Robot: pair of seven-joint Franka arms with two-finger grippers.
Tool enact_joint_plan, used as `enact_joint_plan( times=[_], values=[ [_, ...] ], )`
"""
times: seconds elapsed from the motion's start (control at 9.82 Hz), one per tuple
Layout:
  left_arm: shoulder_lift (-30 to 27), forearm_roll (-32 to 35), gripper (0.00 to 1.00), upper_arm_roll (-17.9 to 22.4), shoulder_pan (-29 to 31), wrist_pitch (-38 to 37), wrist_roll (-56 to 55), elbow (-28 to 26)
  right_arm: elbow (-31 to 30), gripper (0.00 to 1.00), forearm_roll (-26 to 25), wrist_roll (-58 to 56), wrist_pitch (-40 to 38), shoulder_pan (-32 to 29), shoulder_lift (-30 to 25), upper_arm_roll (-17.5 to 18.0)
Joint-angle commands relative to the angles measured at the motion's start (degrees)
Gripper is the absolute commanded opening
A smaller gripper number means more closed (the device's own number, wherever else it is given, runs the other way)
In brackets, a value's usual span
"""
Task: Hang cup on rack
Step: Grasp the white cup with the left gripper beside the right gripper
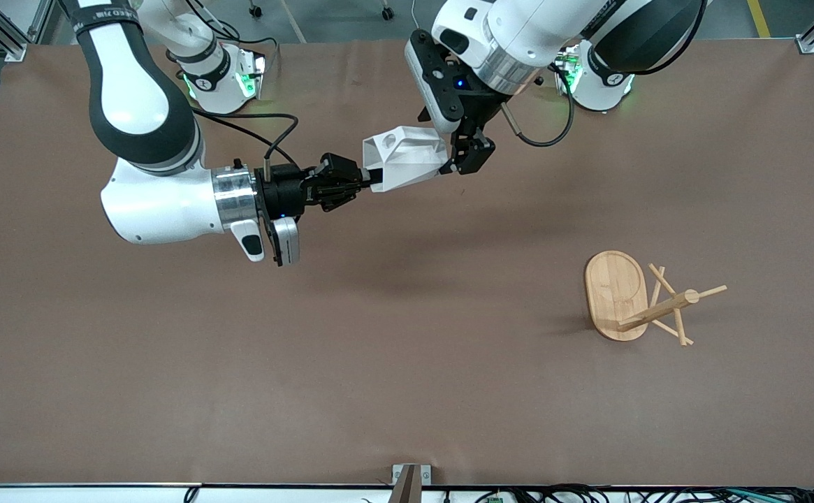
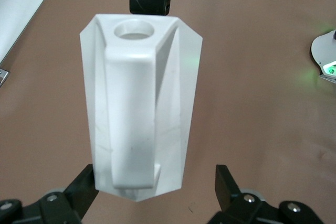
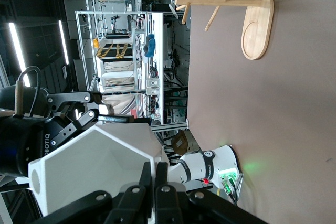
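The cup (image 1: 407, 159) hangs in the air over the middle of the table (image 1: 239, 363), lying on its side between the two claws. The right gripper (image 1: 365, 180) reaches in level from the right arm's end and has its fingers pinched tight on the cup's rim, so the cup sticks straight out from its tips. The left gripper (image 1: 464, 155) comes down at the cup's other end; in the left wrist view its fingers (image 2: 227, 184) stand wide apart, one at each side of the cup's base without pressing it, the handle facing its camera. The rack (image 1: 641, 299) stands on the table, well apart from both claws, toward the left arm's end.
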Motion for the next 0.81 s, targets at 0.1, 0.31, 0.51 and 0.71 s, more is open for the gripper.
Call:
enact_joint_plan(
  times=[0.1, 0.31, 0.51, 0.71],
  values=[
    [0.5, 0.2, 0.97, -0.1, -0.3, 2.5, 0.2, -1.6, 0.2, 0.02, 1.7, -0.5, -0.1, 0.1, -0.1, -0.2],
    [1.3, 0.5, 0.95, -0.1, -1.1, 3.7, 0.2, -1.5, 0.3, 0.02, 1.6, -0.4, -0.1, 0.1, -0.1, -0.2],
    [2.0, 0.5, 0.9, -0.1, -1.1, 4.4, 0.8, -1.6, 0.3, 0.02, 1.6, -0.3, -0.1, 0.0, -0.2, -0.2],
    [2.6, 0.6, 0.65, -0.1, -1.1, 4.8, 1.0, -1.5, 0.3, 0.02, 1.7, -0.3, -0.2, 0.0, -0.2, -0.2]
  ],
)
